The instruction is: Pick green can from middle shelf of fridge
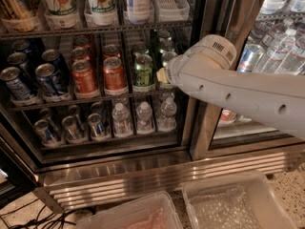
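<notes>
The gripper point(162, 75) sits just right of the green can point(142, 72) on the middle shelf point(62, 102); its opening cannot be told, seemingly wrist-hidden. Centre on that can before closing.

On the middle shelf point(66, 101), upright in rows: blue cans point(47, 80) at left, orange-red cans point(86, 78) in the centre, green can point(143, 70) at right. Just right of the green can, over the shelf's right end: pincer point(162, 75).

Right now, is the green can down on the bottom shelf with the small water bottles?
No, the green can stands on the middle shelf next to the red cans, and the pincer is close beside it.
</notes>
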Tool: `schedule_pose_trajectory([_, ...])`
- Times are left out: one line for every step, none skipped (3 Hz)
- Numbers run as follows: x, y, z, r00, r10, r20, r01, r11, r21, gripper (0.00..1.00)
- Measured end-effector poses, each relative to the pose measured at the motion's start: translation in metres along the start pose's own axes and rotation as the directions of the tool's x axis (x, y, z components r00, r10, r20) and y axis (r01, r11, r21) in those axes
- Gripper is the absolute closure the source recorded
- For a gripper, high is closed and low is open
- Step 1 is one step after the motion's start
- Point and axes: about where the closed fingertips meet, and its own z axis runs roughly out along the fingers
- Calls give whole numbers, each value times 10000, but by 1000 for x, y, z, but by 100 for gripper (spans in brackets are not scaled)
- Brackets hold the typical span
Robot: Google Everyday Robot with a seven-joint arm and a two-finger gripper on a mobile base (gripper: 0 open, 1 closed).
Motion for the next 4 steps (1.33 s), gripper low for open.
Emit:
schedule_pose_trajectory([-1, 4, 0, 10000, 0, 0, 0, 10000, 0, 31])
schedule_pose_trajectory([-2, -1, 2, 9999, 131, 78, -132, 9998, 131, 34])
schedule_pose_trajectory([-3, 3, 2, 9999, 133, 79, -134, 9998, 132, 33])
schedule_pose_trajectory([-5, -2, 3, 9996, 218, 155, -222, 9994, 258, 32])
